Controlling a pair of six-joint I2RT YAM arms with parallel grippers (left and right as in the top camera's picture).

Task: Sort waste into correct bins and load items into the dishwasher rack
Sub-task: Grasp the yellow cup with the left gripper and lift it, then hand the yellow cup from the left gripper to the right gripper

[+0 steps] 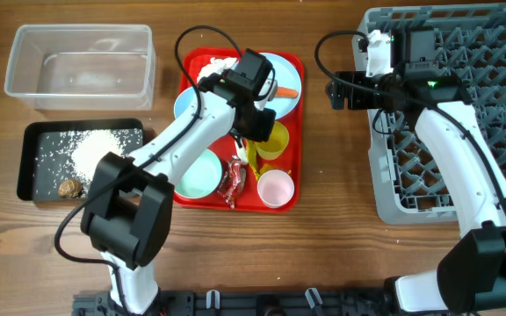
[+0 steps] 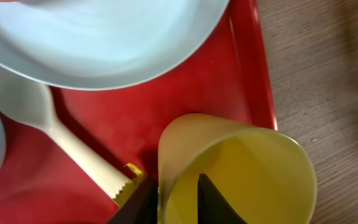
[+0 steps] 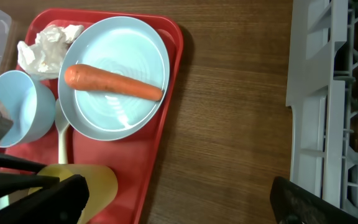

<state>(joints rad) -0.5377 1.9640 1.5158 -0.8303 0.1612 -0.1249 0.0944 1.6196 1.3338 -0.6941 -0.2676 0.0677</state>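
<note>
Straddles the rim of the small yellow plastic cup with the left gripper, one finger outside, one inside, at a narrow opening; cannot tell if it is really clamped. Finds this cup on the flat red serving tray, just beside the pale blue round plate and the white plastic spoon. Holds the right gripper wide apart and empty, above the wooden table between tray and large grey plastic dishwasher rack.

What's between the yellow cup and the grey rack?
Only the right pincer: it hangs open above the wooden table between the flat red serving tray and the left edge of the large grey plastic dishwasher rack, near the likely path of the small yellow plastic cup. Nothing else visible.
</note>
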